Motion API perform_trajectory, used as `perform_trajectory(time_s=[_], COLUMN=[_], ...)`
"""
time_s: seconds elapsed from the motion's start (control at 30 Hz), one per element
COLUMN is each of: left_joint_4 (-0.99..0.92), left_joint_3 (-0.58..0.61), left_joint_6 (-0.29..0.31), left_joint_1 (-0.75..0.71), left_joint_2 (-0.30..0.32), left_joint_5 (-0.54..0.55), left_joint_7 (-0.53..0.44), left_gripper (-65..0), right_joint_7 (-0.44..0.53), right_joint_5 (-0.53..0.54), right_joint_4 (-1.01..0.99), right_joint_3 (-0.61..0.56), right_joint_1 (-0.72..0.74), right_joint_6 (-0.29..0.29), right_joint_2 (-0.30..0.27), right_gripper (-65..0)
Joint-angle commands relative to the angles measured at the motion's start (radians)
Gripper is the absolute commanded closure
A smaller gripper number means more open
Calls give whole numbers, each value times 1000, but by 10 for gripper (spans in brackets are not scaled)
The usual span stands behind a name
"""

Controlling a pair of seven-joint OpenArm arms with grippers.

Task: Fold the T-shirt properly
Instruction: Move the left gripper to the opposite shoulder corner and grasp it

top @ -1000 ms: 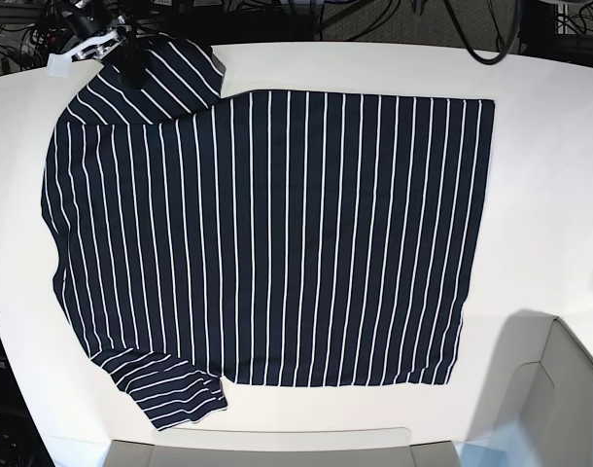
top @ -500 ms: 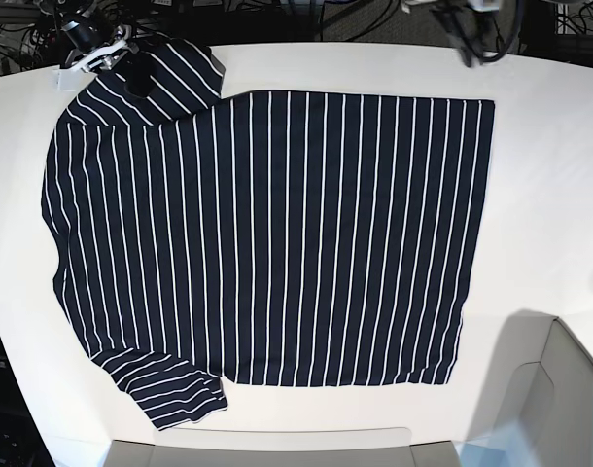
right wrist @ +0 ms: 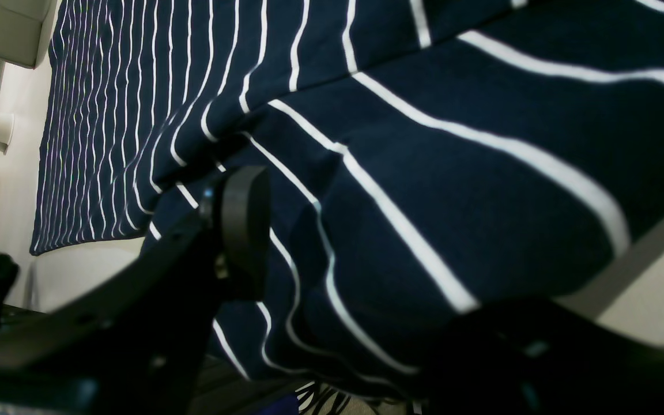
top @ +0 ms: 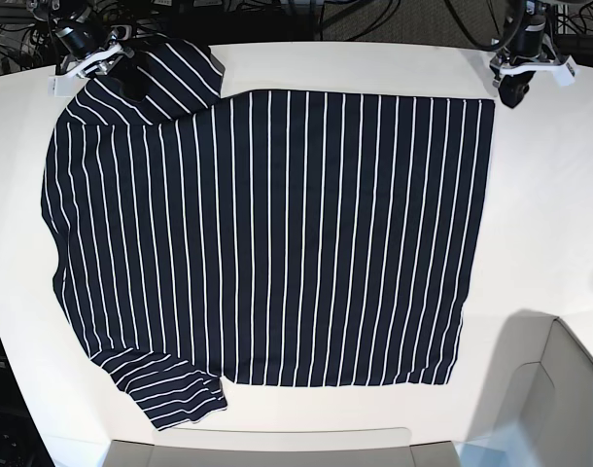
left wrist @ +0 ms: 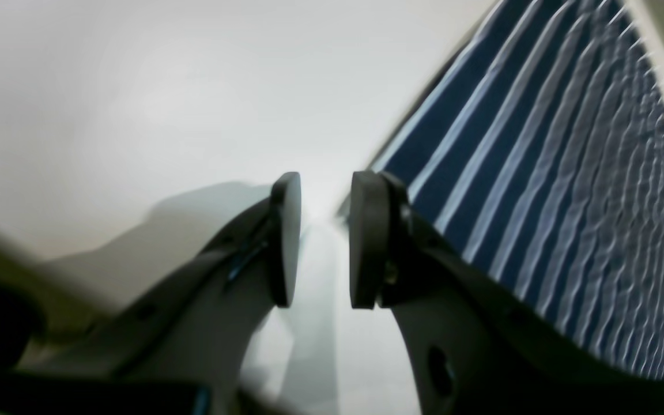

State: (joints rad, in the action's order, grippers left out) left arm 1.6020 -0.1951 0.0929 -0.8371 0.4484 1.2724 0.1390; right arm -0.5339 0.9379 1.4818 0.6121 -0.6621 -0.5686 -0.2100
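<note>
The T-shirt (top: 267, 238) lies spread flat over most of the white surface (top: 559, 195), its white stripes running from the far edge toward the near edge in the base view. The straight hem sits toward the right side of the surface, and the shoulders and sleeves toward the left. One sleeve reaches the near left corner; the other is bunched up at the far left corner. The right gripper (top: 122, 73) hangs over that bunched sleeve at the far left corner. In its wrist view its fingers (right wrist: 242, 225) stand wide apart, with a raised hump of striped cloth between them; whether the fingers press on the cloth cannot be told, since the second finger is only a dark blur. The left gripper (top: 515, 92) is at the far right corner of the surface, just beside the hem corner of the T-shirt. Its wrist view shows its two flat pads (left wrist: 369, 239) apart with a narrow gap and only bare white surface between them, the cloth edge lying just beside one pad, so it holds nothing.
</note>
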Motion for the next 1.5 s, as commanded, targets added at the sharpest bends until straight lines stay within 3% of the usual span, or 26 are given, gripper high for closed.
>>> perform_trajectory(time_s=[0.0, 0.3, 0.47, 0.7, 0.77, 0.87, 0.97, 1.13, 1.23, 1.47], left_joint_4=[13, -62, -101, -101, -101, -101, -95, -58, -21, 83], left_joint_3=[-19, -14, -14, 30, 32, 27, 27, 24, 10, -93], left_joint_6=[11, 12, 14, 14, 14, 14, 12, 12, 12, 12], left_joint_1=[-3, 129, 187, 187, 187, 187, 181, 141, 111, 39], left_joint_2=[8, 7, -30, -30, -30, -30, -27, -27, -27, -32], left_joint_5=[-1, -1, -7, -9, -9, -9, -9, -7, -9, -7], left_joint_7=[4, 221, 293, 285, 285, 290, 291, 284, 282, 291], left_gripper=[-158, -158, -158, -152, -108, 0, 0, 0, 0, 0], right_joint_7=[-12, -12, -12, -12, -12, -12, -12, -12, -12, -12], right_joint_5=[-16, -16, -16, -16, -16, -23, -86, -168, -171, -173], right_joint_4=[6, 10, 10, 10, 12, 27, 75, 156, 196, 257], right_joint_3=[7, -1, -1, 2, 4, 4, 6, 36, 99, 174], right_joint_1=[-8, 8, 8, 6, 3, 0, -3, -26, -38, -66], right_joint_6=[14, 15, 15, 15, 15, 15, 15, 15, 12, 9], right_joint_2=[-21, -21, -22, -24, -24, -29, -30, -22, 11, 24], right_gripper=[-267, -267, -267, -266, -247, -136, 0, 0, 0, 0])
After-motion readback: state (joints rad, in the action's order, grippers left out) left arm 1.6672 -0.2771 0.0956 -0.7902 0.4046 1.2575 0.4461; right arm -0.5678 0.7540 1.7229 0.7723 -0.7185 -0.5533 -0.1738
